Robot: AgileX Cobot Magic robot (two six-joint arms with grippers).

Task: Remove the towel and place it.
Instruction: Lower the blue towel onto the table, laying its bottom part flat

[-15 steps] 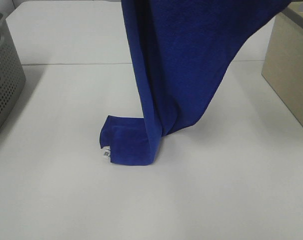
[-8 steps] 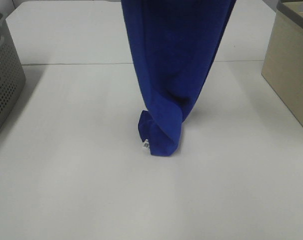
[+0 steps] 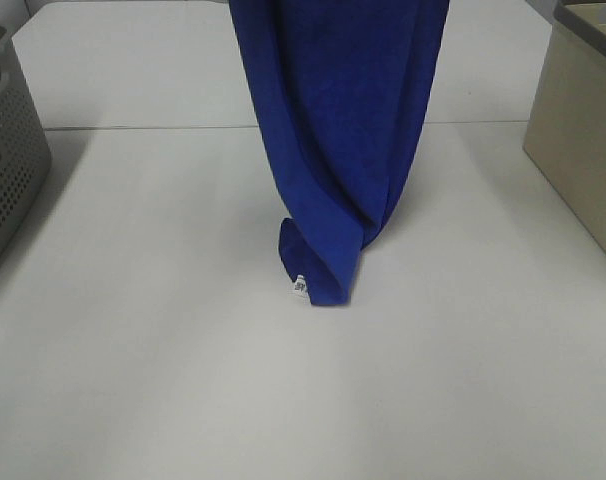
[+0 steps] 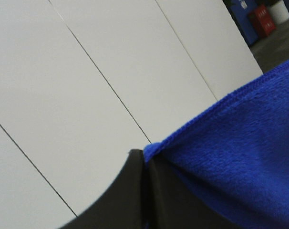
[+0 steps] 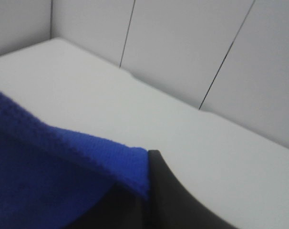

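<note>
The royal-blue towel (image 3: 338,130) hangs from above the exterior view's top edge in a narrow vertical drape over the white table (image 3: 133,330). Its lowest fold rests on the table, with the small white tag (image 3: 299,287) at the bottom. Both grippers are out of the exterior view. In the left wrist view the left gripper (image 4: 145,164) is shut on the towel's hemmed edge (image 4: 230,157). In the right wrist view the right gripper (image 5: 147,191) is shut on another hemmed edge of the towel (image 5: 63,176).
A grey perforated basket (image 3: 8,150) stands at the left edge of the table. A beige box (image 3: 583,140) stands at the right edge. A seam runs across the table behind the towel.
The towel has gathered from a wide spread into a narrow hanging column. Its bottom fold has slid right and lifted, leaving less cloth lying on the table.
</note>
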